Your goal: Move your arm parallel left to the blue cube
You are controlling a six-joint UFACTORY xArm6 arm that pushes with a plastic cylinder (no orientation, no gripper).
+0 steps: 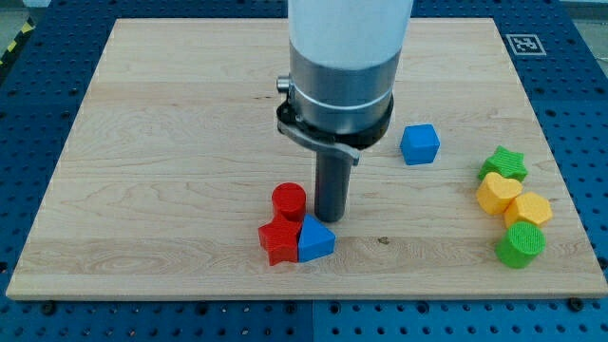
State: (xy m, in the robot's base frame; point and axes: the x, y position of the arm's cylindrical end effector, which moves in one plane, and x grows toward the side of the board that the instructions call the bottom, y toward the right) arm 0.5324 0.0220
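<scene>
The blue cube point(419, 144) sits on the wooden board point(171, 142), right of centre. My tip point(330, 218) is at the end of the dark rod, low in the middle of the board, well to the left of the blue cube and below its level. The tip stands just right of a red cylinder point(289, 201) and just above a blue triangular block point(315, 239); whether it touches them cannot be told. A red star-like block point(279, 241) lies left of the blue triangular block.
At the view's right edge is a cluster: a green star point(503, 164), a yellow heart-like block point(498, 193), a yellow hexagonal block point(528, 209) and a green cylinder point(521, 244). The arm's wide grey body point(344, 66) hides the board's upper middle.
</scene>
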